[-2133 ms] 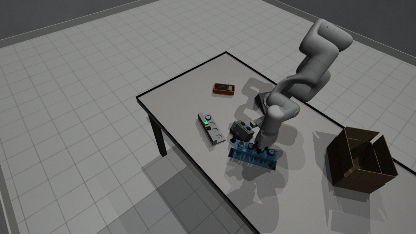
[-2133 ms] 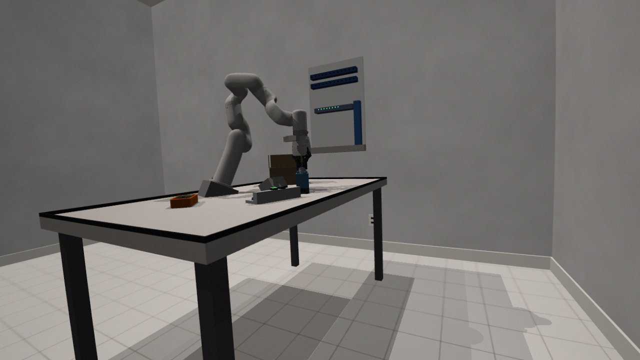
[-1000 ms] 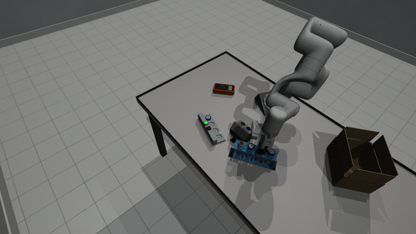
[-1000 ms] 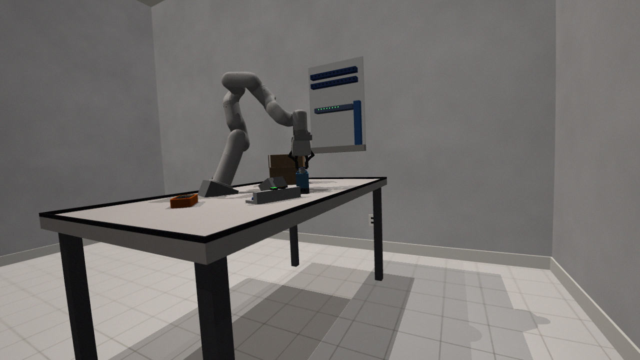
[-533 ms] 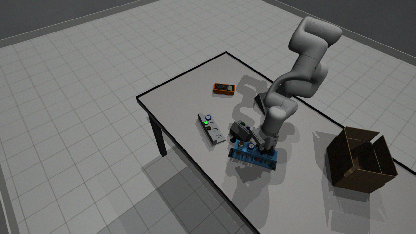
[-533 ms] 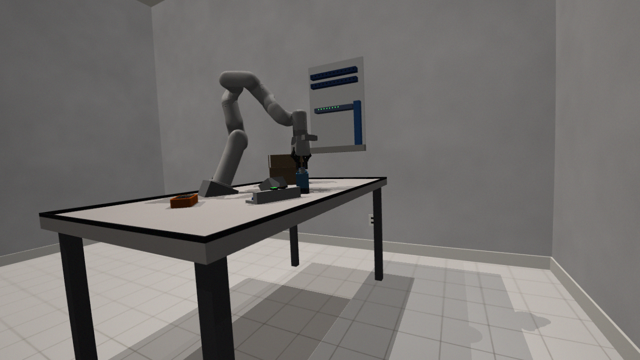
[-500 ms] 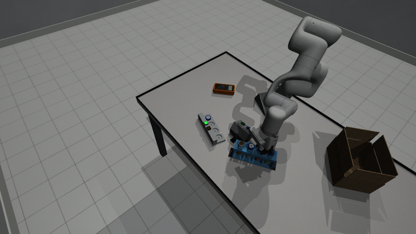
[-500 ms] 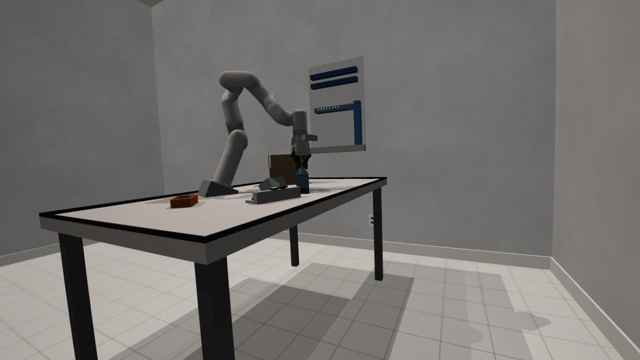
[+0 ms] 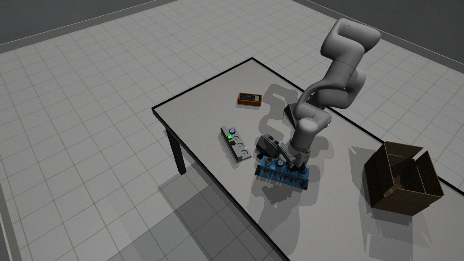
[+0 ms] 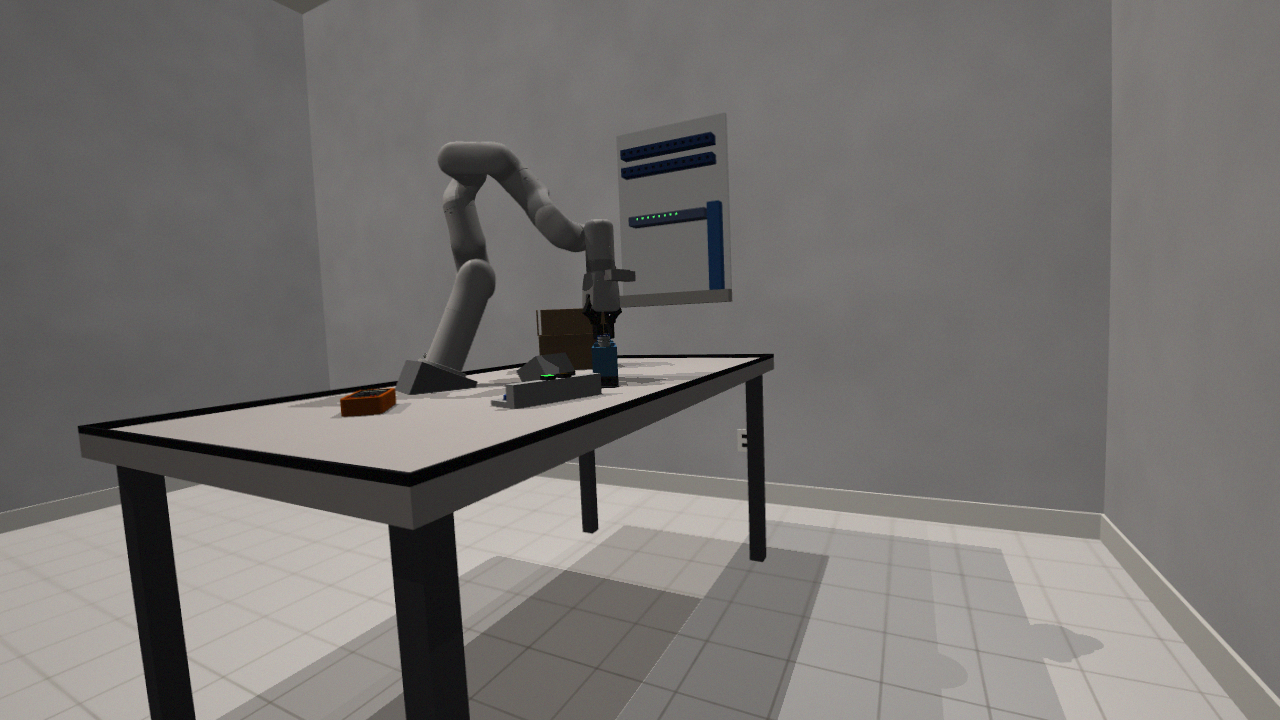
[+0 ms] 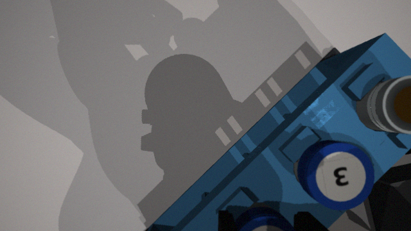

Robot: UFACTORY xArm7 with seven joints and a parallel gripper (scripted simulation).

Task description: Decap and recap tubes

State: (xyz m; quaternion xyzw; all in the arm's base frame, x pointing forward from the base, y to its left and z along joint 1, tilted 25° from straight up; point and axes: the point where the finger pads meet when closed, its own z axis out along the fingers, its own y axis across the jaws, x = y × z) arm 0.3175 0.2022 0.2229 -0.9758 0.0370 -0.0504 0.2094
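Note:
The blue decapping station [image 9: 282, 172] stands near the table's front edge. My gripper [image 9: 293, 167] points straight down over it and is shut on the blue cap of tube 2 [image 11: 261, 219], which sits on its tube at the bottom edge of the wrist view. Beside it, the cap marked 3 [image 11: 335, 174] is on its tube. Tube 4 [image 11: 393, 106] stands open with amber liquid inside. Tube 1 [image 9: 303, 170] carries a blue cap. The grey cap tray [image 9: 235, 143] holds one blue cap [image 9: 232, 130] in its far end nest. Its green lamp [image 9: 230, 136] is lit.
The dark key housing [image 9: 268, 144], with a green and a blue key, stands right behind the station, close to my wrist. An orange multimeter [image 9: 249, 99] lies farther back. An open cardboard box [image 9: 402, 177] stands at the right. A panel [image 10: 673, 210] hangs on the wall.

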